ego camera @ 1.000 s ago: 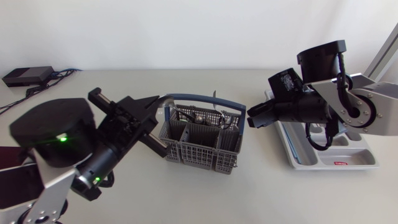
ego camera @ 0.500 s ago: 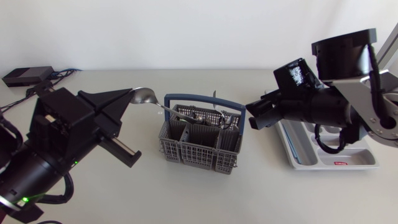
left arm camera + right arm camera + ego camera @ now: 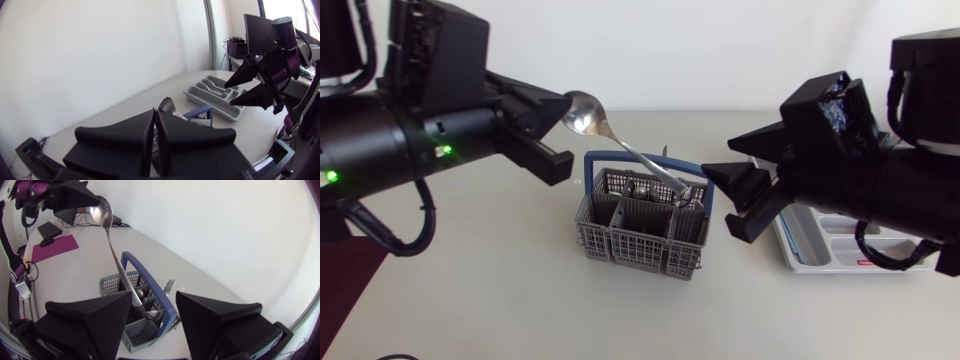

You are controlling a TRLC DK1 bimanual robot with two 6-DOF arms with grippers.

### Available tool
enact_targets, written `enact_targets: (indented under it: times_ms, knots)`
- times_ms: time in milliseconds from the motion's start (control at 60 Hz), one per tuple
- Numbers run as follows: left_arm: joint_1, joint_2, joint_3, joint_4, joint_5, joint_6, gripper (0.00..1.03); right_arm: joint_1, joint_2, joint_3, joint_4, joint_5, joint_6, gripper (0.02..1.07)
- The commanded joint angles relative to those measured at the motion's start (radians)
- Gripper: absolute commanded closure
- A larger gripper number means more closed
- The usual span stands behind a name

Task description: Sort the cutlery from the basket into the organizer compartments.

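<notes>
My left gripper (image 3: 562,103) is raised above the table, left of the basket, shut on a silver spoon (image 3: 586,114) at its bowl. The spoon's handle slants down toward the grey basket (image 3: 638,240) with its blue handle (image 3: 650,158). In the left wrist view the bowl (image 3: 165,105) pokes out past the shut fingers (image 3: 172,131). My right gripper (image 3: 720,195) hangs open at the basket's right side. In the right wrist view the spoon's handle (image 3: 117,262) runs down between its fingers (image 3: 210,315). The organizer (image 3: 802,262) lies behind my right arm, mostly hidden.
More cutlery stands in the basket (image 3: 111,286), among it a fork (image 3: 169,286) and another spoon (image 3: 151,314). A purple mat (image 3: 50,247) and a black box (image 3: 47,230) lie at the table's left end. The grey organizer (image 3: 200,97) shows several compartments.
My left arm has risen, lifting the spoon out of the basket by its bowl. My right arm has come up and toward the basket, its fingers as wide as before.
</notes>
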Motion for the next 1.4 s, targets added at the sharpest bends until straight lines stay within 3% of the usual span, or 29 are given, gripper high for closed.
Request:
enact_targets:
  times_ms: [0,483,817,917,1267,1383]
  knots:
    - [0.013,0.076,0.087,-0.029,0.034,-0.090,1.00,0.022,-0.026,-0.038,0.015,0.011,-0.040,0.43]
    - [0.038,0.329,0.310,-0.153,0.229,-0.260,1.00,0.087,-0.025,-0.122,0.156,0.028,-0.134,0.43]
    - [0.035,0.401,0.399,-0.210,0.301,-0.310,1.00,0.085,0.026,-0.129,0.214,0.034,-0.172,0.48]
    - [0.032,0.407,0.407,-0.221,0.322,-0.323,1.00,0.076,0.036,-0.132,0.237,0.034,-0.180,0.57]
    - [0.021,0.404,0.407,-0.233,0.339,-0.327,1.00,0.037,0.095,-0.135,0.277,0.032,-0.201,0.63]
    - [0.021,0.401,0.403,-0.233,0.339,-0.327,1.00,0.028,0.095,-0.136,0.278,0.025,-0.201,0.75]
